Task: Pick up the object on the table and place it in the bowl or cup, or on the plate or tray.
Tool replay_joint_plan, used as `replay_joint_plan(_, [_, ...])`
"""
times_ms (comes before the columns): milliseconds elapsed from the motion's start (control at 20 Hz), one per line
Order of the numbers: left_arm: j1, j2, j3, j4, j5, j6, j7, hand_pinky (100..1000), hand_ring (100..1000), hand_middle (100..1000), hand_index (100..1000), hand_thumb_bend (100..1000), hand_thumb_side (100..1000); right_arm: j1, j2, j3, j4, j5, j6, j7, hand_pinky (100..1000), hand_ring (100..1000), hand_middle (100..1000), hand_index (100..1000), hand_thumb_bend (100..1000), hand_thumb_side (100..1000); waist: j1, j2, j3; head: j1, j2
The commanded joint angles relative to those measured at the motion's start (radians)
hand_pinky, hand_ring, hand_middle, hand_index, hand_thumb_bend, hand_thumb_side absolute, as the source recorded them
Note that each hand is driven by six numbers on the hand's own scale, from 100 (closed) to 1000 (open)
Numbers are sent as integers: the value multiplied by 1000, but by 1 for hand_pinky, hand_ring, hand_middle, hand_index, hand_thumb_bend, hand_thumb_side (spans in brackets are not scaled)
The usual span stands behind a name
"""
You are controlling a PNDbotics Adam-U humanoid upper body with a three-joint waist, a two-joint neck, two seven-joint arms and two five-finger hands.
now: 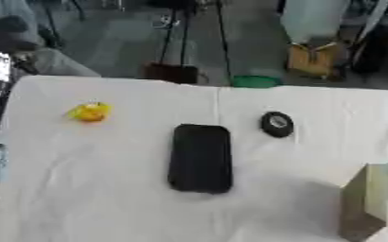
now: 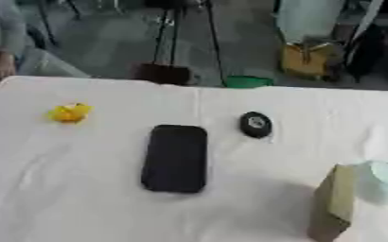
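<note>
**Operator:** Report object positions and hand status.

**Technician:** The tabletop (image 1: pixel 98 189) carries a white cloth. A small yellow object (image 1: pixel 90 112) lies toward the far left. A flat black tray (image 1: pixel 200 157), oblong with rounded corners, lies at centre. A small round black item (image 1: pixel 277 124) sits just beyond the tray's far right corner, apart from it. At the near right stand a tan box (image 2: pixel 334 208) and, touching or just beside it, a pale cup (image 2: pixel 381 182). Neither hand appears in either eye view, so their state, released or clenched, cannot be determined. A silver and black part shows at the left edge; whether it belongs to the left arm is unclear.

**Operator:** Which step applies?

**Technician:** Judged from the layout, nothing has been picked. The yellow object and the round item both rest on the cloth, outside every receptacle.

**Operator:** List the failure risks.

**Technician:**
1. The yellow object is small; fingers closing off-centre could nudge it across the cloth instead of capturing it.
2. The cloth shows wrinkles; a dragging fingertip could bunch it and shift the tray.
3. The tray looks shallow; an object released from height could roll off it.
4. A right-arm approach passes near the box and cup; a low elbow could topple either.
</note>
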Motion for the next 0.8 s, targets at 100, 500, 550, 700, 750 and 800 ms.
replay_joint_plan(100, [-15,31,5,-10,-6,2,-3,466,657,724,818,209,855,-8,-27,-13,-23,5,2,-1,585,567,771,851,618,502,0,-7,-1,2,-2])
replay_joint_plan(500, [-59,142,-2,58,-66,43,-29,472,665,739,836,231,753,-6,-30,-11,-23,7,4,0,585,566,771,851,618,503,4,-9,-4,3,-3])
replay_joint_plan(550, [-70,165,-4,77,-81,53,-38,472,665,739,836,231,753,-6,-31,-11,-23,7,4,1,585,566,771,851,618,503,4,-10,-4,3,-3])
replay_joint_plan(700, [-109,234,-11,138,-126,83,-66,492,677,753,855,259,718,-5,-33,-10,-23,6,4,2,585,566,771,851,618,503,4,-12,-7,5,-4])
replay_joint_plan(750, [-126,258,-14,162,-141,96,-79,492,677,753,855,259,718,-4,-33,-9,-23,6,4,2,585,566,771,851,618,503,4,-12,-8,6,-4])
replay_joint_plan(800, [-144,281,-17,185,-156,110,-92,516,691,766,869,298,682,-3,-33,-9,-23,6,4,2,585,566,770,851,618,503,4,-13,-9,7,-4])
